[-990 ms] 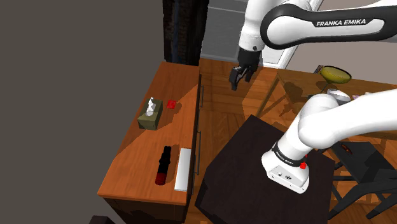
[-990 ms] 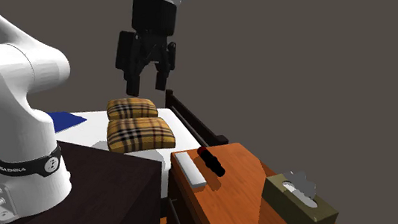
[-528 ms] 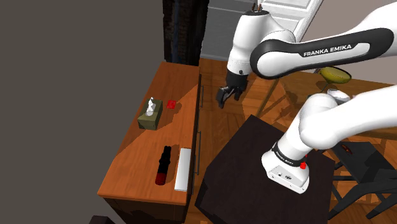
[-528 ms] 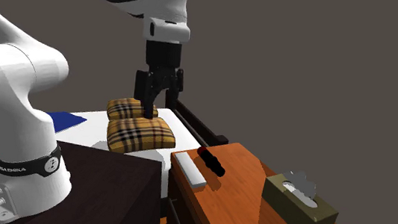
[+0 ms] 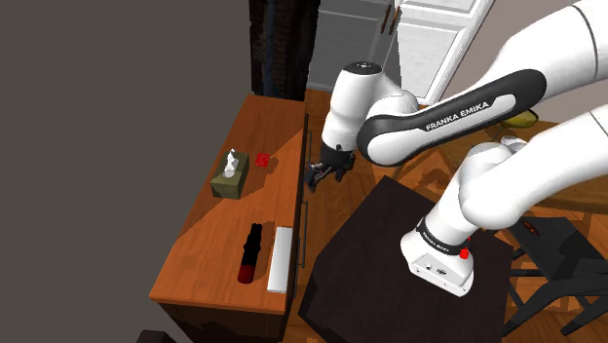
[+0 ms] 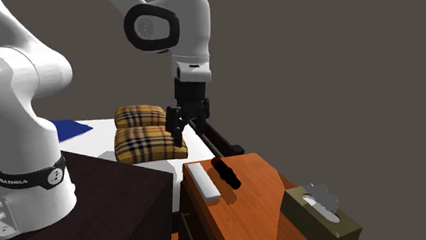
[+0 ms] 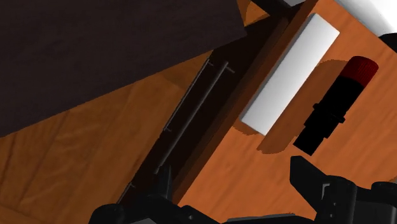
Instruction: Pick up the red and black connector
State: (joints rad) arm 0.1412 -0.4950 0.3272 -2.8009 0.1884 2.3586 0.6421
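Cabinet top [image 5: 200,244] first, wooden, running down the shoulder view's left side. Leftmost thing on it is an olive tissue box [image 5: 230,179] with white tissue poking up. Next over is the red and black connector [image 5: 250,253], lying flat toward the cabinet's nearer end, with its red end pointing at the bottom of the shoulder view. A small red block [image 5: 263,159] sits near the tissue box but apart from it. Just beside the connector and parallel to it, with a slim gap between, is a white bar [image 5: 283,258] along the cabinet's edge.

Then comes the gripper [image 5: 319,175], hanging in the air by that same edge. It's well apart from the connector and touching nothing. Further right is the dark stand [image 5: 370,253] under the arm's base.

In the wrist view the two fingers [image 7: 312,181] stand wide apart with nothing between them, and the white bar and connector lie side by side beyond them. The second exterior view shows the gripper in front of two plaid cushions [image 6: 149,137].
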